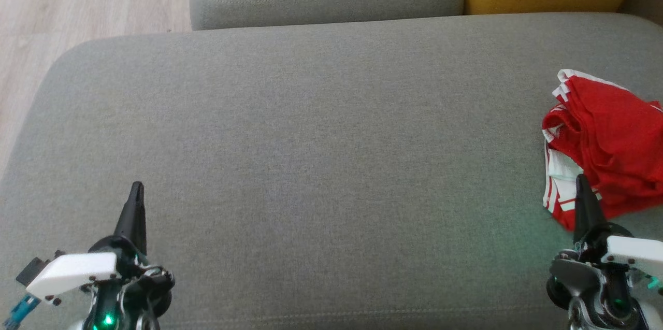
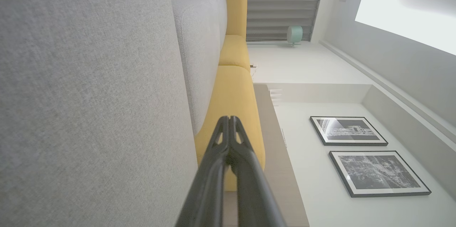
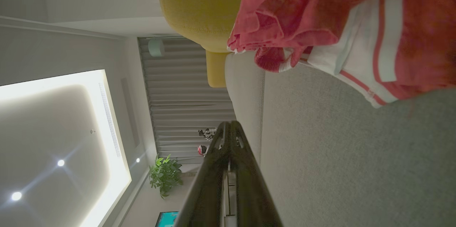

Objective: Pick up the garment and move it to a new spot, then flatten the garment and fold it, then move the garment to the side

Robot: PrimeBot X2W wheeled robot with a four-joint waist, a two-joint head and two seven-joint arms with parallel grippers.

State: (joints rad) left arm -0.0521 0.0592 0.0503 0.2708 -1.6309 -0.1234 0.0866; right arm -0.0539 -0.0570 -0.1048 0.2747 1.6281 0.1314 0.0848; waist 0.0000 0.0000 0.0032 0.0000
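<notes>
On the far right of the grey sofa (image 1: 311, 138) the red garment (image 1: 606, 148) lies bunched up, waiting; the right gripper (image 1: 581, 181) sits beside it, pinched shut on nothing; the left gripper (image 1: 137, 187), shut too, rests far off.

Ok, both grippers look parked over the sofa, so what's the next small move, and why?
Probably open the right gripper and ease it forward and down onto the red garment. It is shut and empty, with its tip at the crumpled pile's near edge, while the left gripper sits shut far across the grey seat cushion.
</notes>
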